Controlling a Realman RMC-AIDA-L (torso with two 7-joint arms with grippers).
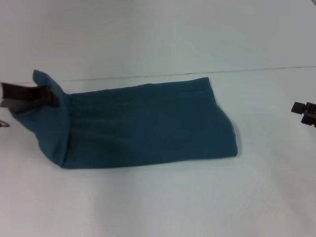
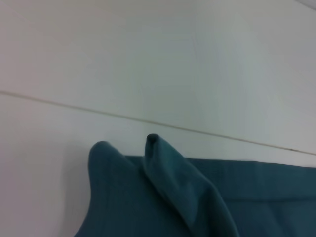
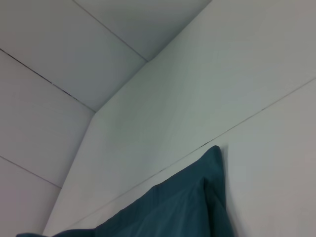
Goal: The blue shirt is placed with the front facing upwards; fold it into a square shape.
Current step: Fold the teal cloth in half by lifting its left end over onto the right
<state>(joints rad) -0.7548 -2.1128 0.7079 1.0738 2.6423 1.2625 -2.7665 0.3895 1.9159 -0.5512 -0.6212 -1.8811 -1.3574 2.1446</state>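
The shirt [image 1: 148,123] lies folded long on the tabletop [image 1: 158,202]; my left end effector [image 1: 52,96] pinches its raised left end. My right end effector [image 1: 305,112] hangs well off its other end. No lettering shows.

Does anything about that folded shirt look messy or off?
Yes. The shirt is a long folded strip, but its left end is lifted and bunched at the left gripper, not flat. The right gripper sits apart at the table's right edge.
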